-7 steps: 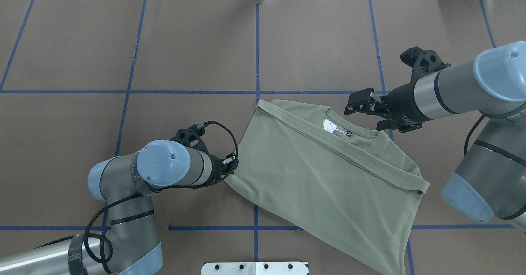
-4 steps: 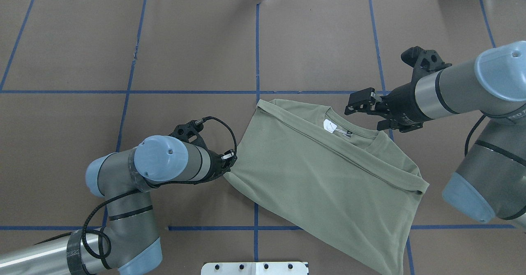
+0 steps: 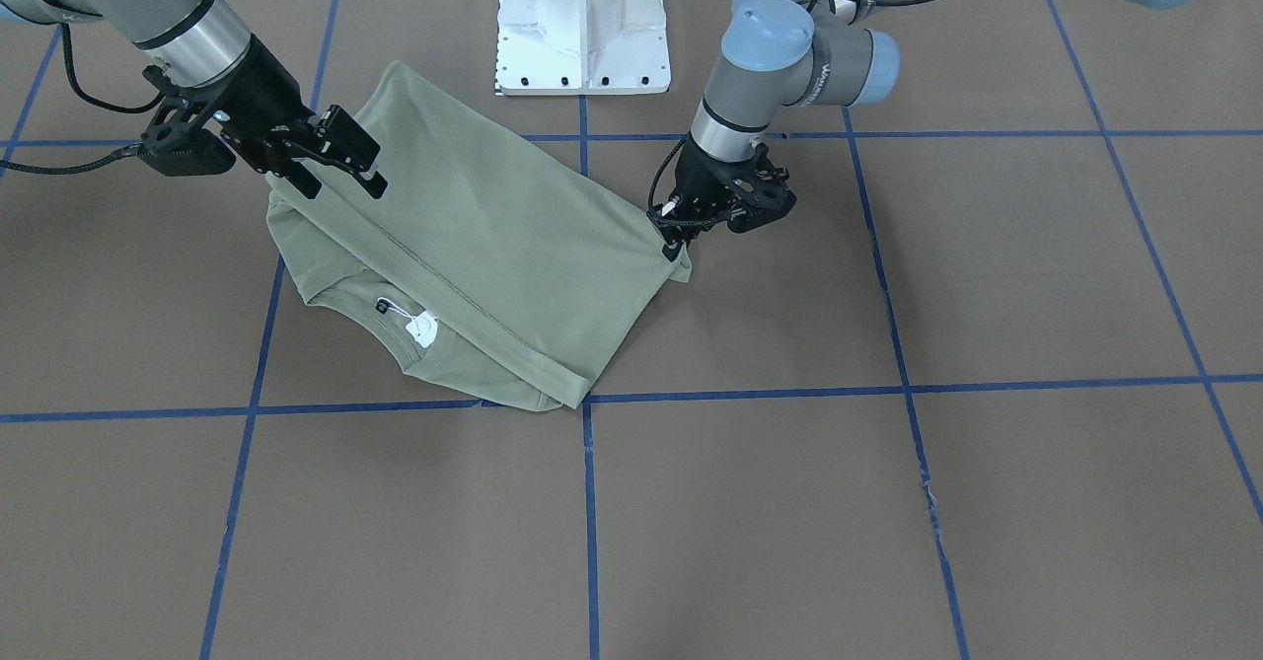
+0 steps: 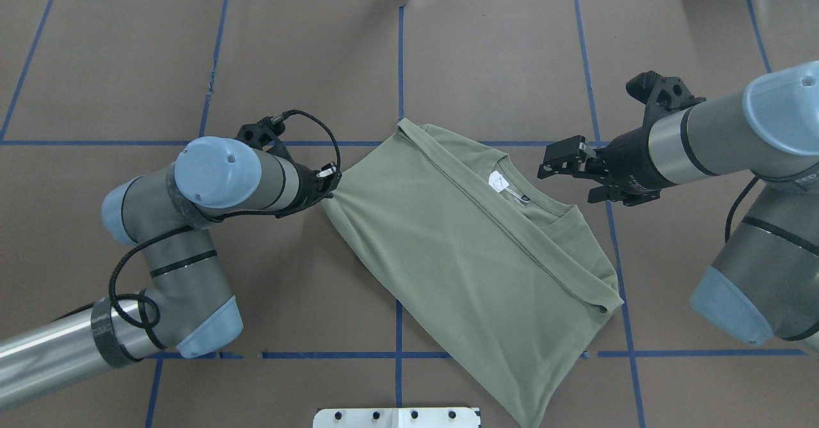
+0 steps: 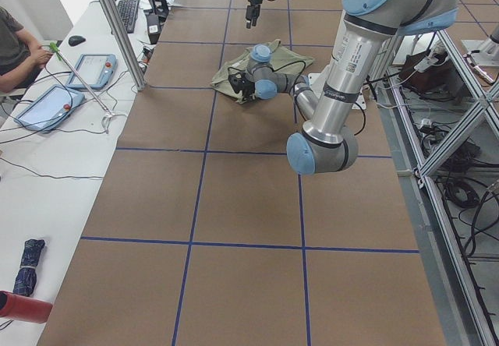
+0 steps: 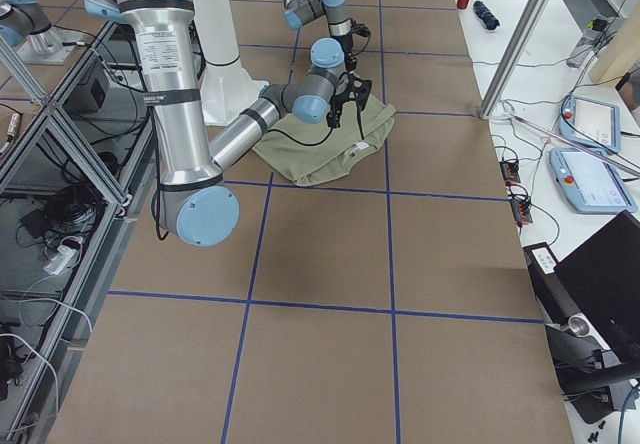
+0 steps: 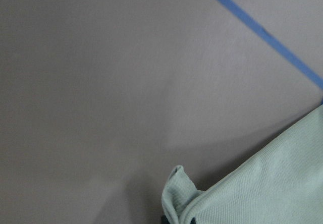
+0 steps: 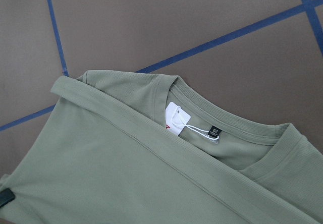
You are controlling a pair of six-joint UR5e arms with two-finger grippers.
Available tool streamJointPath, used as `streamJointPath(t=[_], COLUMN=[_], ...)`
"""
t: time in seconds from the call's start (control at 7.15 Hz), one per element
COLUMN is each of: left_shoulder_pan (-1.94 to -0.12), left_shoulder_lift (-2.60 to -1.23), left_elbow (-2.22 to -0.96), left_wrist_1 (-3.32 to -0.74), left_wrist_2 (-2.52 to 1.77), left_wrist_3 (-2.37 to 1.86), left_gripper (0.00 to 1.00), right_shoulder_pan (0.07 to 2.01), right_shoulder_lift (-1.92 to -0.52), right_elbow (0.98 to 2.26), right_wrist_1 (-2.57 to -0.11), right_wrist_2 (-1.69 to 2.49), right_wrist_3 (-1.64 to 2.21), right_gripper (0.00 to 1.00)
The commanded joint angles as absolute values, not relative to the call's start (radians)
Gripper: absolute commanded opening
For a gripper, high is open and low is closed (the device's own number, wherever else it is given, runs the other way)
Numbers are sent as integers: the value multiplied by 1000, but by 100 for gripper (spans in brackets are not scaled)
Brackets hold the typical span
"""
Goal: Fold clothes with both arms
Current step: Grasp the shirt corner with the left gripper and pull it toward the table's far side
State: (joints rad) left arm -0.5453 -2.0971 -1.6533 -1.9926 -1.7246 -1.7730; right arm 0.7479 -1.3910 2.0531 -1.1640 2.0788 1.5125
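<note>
One shirt (image 4: 461, 255), folded, lies slantwise at the middle of the one table (image 4: 307, 63), with one white tag (image 4: 498, 182) showing at its collar. Two arms are present. The left gripper (image 4: 330, 183) is pinched on one shirt corner. The right gripper (image 3: 337, 164) hangs with its fingers spread wide, just beside the collar and holding nothing.
</note>
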Motion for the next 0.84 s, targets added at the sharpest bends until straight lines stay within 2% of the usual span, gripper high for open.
streamJointPath(t=[0.0, 0.28, 0.7], left_shoulder_pan=[-635, -666, -692], left_shoulder_lift=[-2190, -2248, -2445], left_elbow=[-1504, -1392, -1125], left_wrist_1=[-2006, -2061, -2190], left_wrist_2=[-1721, -1628, -1534], left_wrist_3=[-1670, -1558, -1468], left_gripper=[0, 0, 0], right_shoulder_pan=[753, 756, 756], right_shoulder_lift=[-1391, -1391, -1393], right_elbow=[2052, 2049, 2048], right_wrist_1=[-1163, -1163, -1164], right_wrist_2=[2077, 2077, 2077], right_wrist_3=[1513, 1513, 1513], right_gripper=[100, 100, 100])
